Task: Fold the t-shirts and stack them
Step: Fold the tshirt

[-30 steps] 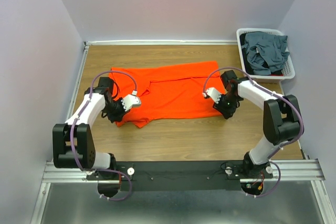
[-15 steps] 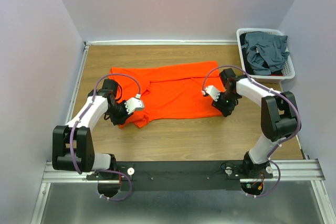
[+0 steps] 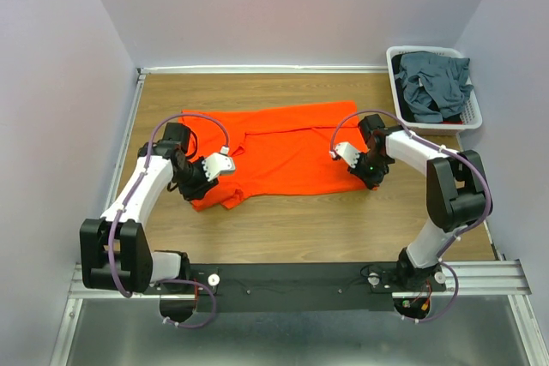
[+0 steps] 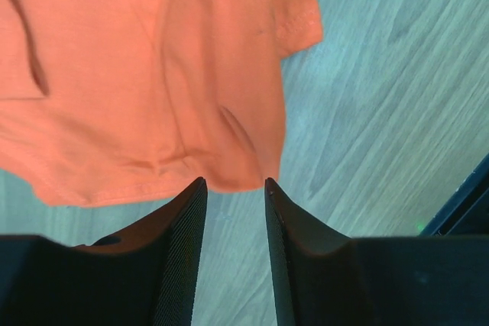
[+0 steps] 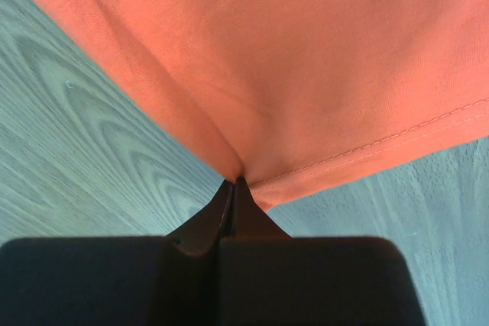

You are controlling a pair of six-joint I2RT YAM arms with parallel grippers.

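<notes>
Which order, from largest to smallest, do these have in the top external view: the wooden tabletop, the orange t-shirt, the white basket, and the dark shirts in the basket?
1. wooden tabletop
2. orange t-shirt
3. white basket
4. dark shirts, heaped inside the basket, so they look only a little smaller than it.

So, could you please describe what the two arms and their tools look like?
The left arm and right arm have white links, black joints and purple cables looping alongside. The left tool and right tool have black, tapered fingers; the left's inner faces look finely textured.
</notes>
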